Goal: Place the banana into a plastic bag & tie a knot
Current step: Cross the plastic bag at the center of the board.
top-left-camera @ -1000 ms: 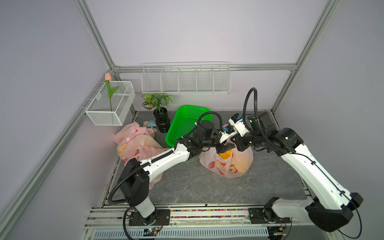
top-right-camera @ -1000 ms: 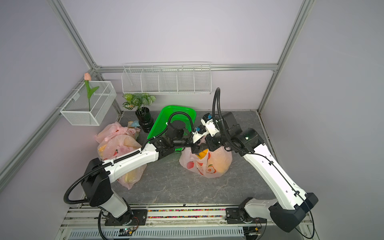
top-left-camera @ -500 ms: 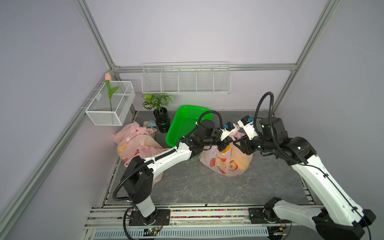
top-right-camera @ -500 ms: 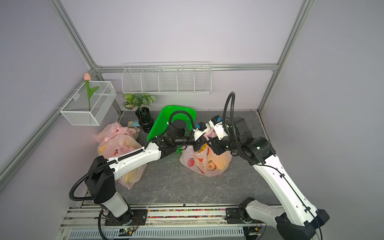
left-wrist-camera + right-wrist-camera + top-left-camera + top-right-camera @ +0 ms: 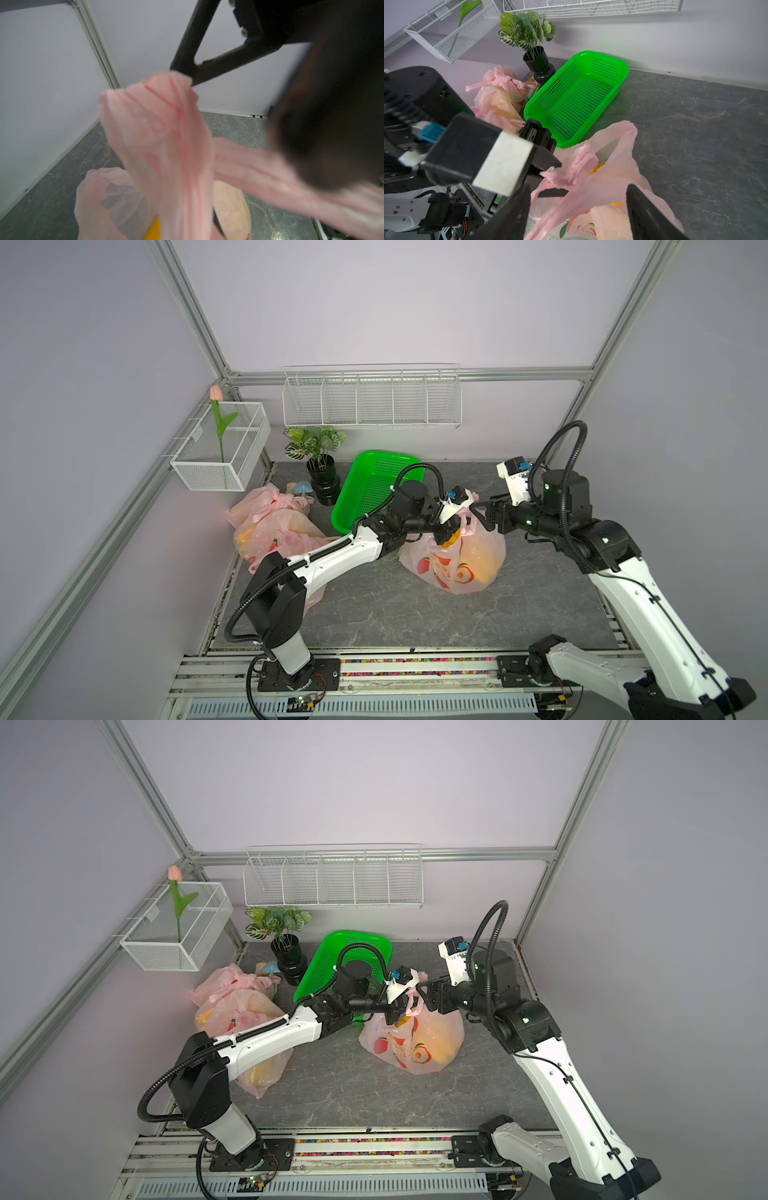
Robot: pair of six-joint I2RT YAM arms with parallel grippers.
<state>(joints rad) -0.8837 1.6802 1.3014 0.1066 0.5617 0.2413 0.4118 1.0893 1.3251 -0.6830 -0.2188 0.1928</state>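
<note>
The left gripper [image 5: 562, 179] clamps the bunched handle [image 5: 572, 166] of the flimsy, slippery plastic bag [image 5: 471, 564], while the right gripper [image 5: 482, 516] gapes just beside it, best pinching the loose loop [image 5: 626, 135].

We find the left arm [image 5: 332, 558] extended rightward, left gripper [image 5: 446, 533] fingers pressed together. The right arm [image 5: 640, 597] reaches leftward; right gripper [image 5: 482, 515] fingers stand spread wide, just beside it.

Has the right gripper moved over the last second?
Yes. In a top view the right gripper has drawn back rightward, farther from the green basket, and its jaws have opened.
</note>
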